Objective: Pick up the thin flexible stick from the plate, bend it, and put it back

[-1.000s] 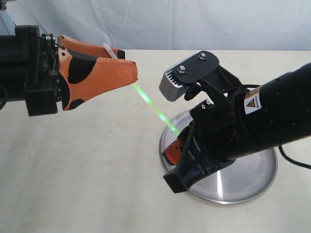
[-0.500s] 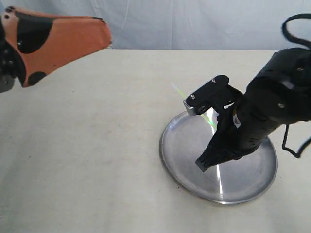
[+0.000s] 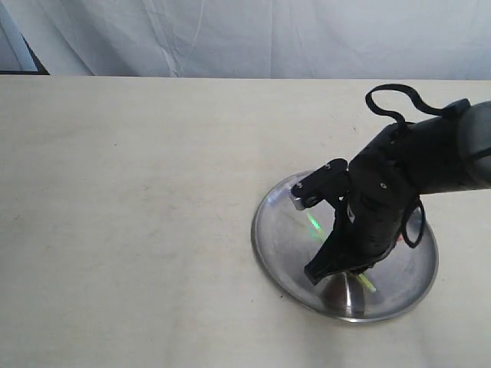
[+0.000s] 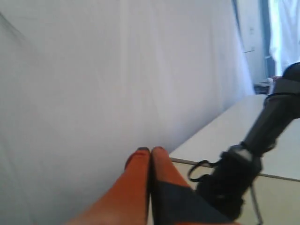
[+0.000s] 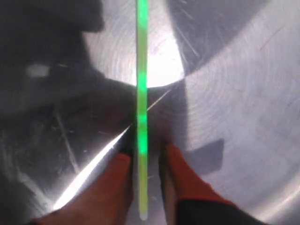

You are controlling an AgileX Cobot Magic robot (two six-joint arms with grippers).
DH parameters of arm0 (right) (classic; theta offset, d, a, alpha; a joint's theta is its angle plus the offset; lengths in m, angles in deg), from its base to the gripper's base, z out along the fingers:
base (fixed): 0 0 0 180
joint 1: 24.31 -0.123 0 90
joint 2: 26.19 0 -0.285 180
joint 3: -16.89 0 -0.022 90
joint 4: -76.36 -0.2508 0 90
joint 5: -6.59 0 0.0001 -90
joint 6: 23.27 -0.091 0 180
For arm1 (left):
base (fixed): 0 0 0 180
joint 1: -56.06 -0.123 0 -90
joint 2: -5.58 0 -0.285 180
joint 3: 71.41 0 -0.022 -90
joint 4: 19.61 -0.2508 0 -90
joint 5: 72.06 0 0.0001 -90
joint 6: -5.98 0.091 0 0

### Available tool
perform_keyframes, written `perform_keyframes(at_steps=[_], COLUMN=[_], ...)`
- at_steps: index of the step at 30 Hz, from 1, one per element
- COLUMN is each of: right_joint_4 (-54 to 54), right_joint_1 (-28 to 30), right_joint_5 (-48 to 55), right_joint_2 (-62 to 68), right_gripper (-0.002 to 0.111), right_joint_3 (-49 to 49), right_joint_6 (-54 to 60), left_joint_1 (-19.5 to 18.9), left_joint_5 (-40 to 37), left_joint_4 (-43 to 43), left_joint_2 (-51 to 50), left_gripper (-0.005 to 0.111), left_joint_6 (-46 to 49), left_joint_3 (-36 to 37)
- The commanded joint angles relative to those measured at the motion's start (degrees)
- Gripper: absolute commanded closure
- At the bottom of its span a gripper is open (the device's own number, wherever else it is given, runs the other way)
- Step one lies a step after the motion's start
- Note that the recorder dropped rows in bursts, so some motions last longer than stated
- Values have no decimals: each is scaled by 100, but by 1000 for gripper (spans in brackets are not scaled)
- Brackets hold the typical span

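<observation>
The thin flexible stick (image 5: 141,70) glows green and lies flat on the plate (image 5: 234,93), running straight out from between my right gripper's (image 5: 143,152) orange fingers (image 5: 180,183). A narrow gap shows on each side of the stick, so this gripper is open. In the exterior view the right arm (image 3: 383,199) covers the plate (image 3: 265,238), and only two green bits of the stick (image 3: 313,222) show. My left gripper (image 4: 150,151) is shut on nothing, raised away from the table and facing the white curtain.
Cream tabletop (image 3: 138,215) spreads left of the plate. A white curtain (image 3: 268,38) hangs behind the table. A straight white glare streak (image 5: 93,164) crosses the plate beside the fingers. The right arm's black cable loop (image 3: 395,100) sticks up.
The left gripper let go of the stick and pulled back out of the exterior view. The right gripper carried the stick down onto the plate and opened around it.
</observation>
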Motion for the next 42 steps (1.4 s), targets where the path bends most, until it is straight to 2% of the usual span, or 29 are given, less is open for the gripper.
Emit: perform_keyframes(at_steps=[1,2,4,6,10,15,23,38,42], right_joint_4=[-209,-241,-343,-379,-379,-443,-673,-702,-769], right_joint_1=[30,30,30,30,30,30,30,40,551], right_joint_5=[-77,-77,-64,-51,-4,-28,-99,-85,34], right_joint_2=[-190,-280,-514,-835,-1825,-3240,-5158,-6621,-7251], right_gripper=[57,54,58,69,107,108,108,108,108], right_joint_3=[-21,-21,-21,-21,-21,-21,-21,-21,-369], right_joint_6=[-2,-2,-2,9,48,58,34,20,20], left_joint_1=[6,6,6,6,6,6,6,6,6], left_joint_5=[-924,-1045,-1266,-1468,-1904,-2213,-2199,-2189,-2193], left_joint_4=[-651,-651,-651,-651,-651,-651,-651,-651,-651], left_joint_2=[443,477,526,526,526,526,526,526,526], left_gripper=[107,107,107,107,107,107,107,107,107], left_joint_6=[-476,-536,-581,-581,-581,-581,-581,-581,-581], left_joint_3=[-5,10,73,165,310,365,365,365,365])
